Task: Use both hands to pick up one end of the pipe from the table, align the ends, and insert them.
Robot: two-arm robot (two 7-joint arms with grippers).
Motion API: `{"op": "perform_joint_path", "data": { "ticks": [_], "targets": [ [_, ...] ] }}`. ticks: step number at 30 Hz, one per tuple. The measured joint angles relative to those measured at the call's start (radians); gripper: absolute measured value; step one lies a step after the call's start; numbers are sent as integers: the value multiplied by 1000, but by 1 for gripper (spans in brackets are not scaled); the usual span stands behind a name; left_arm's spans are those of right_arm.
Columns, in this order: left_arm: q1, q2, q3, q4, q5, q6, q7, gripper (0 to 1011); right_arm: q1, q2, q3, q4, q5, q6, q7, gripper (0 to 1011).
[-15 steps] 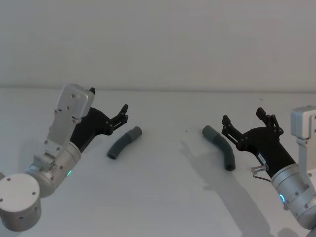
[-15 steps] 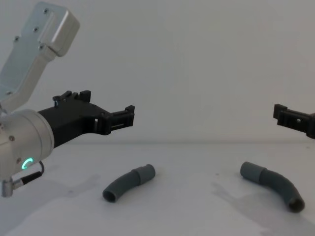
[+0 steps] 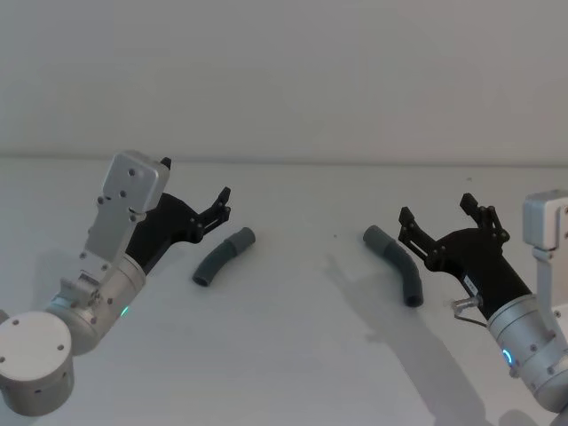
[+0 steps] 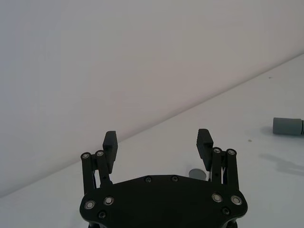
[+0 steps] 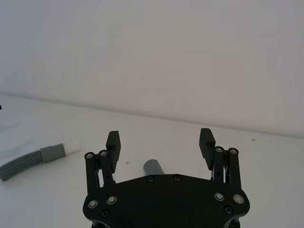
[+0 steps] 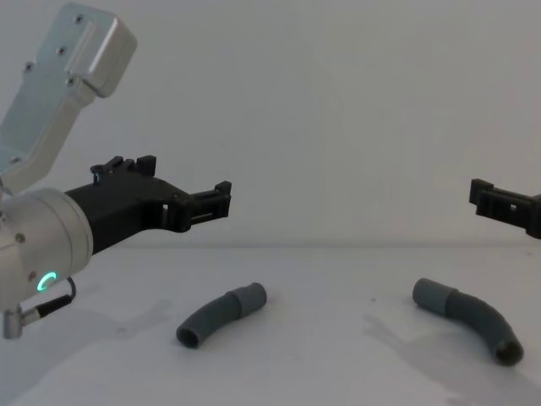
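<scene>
My black left gripper (image 3: 193, 182) hovers, fingers spread, beside one curved dark-grey ribbed hose piece (image 3: 224, 256) lying on the white matt desk (image 3: 293, 355). My right gripper (image 3: 437, 211), fingers likewise spread, hovers beside the other hose piece (image 3: 397, 264).

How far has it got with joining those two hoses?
Nothing is done yet: the left hose and right hose lie apart on the table, untouched. In hand: the left gripper and right gripper hover beside them, fingers open. To do: grasp each, line up the cuffs, push them together.
</scene>
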State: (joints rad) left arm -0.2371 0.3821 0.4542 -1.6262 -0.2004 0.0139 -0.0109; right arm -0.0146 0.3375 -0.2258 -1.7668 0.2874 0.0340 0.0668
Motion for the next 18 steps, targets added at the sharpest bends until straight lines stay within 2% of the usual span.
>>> {"op": "perform_joint_path", "data": {
  "ticks": [18],
  "targets": [
    [0, 0, 0, 0, 0, 0, 0, 1001, 0, 0, 0, 0, 0, 0, 0, 1003]
  ]
}}
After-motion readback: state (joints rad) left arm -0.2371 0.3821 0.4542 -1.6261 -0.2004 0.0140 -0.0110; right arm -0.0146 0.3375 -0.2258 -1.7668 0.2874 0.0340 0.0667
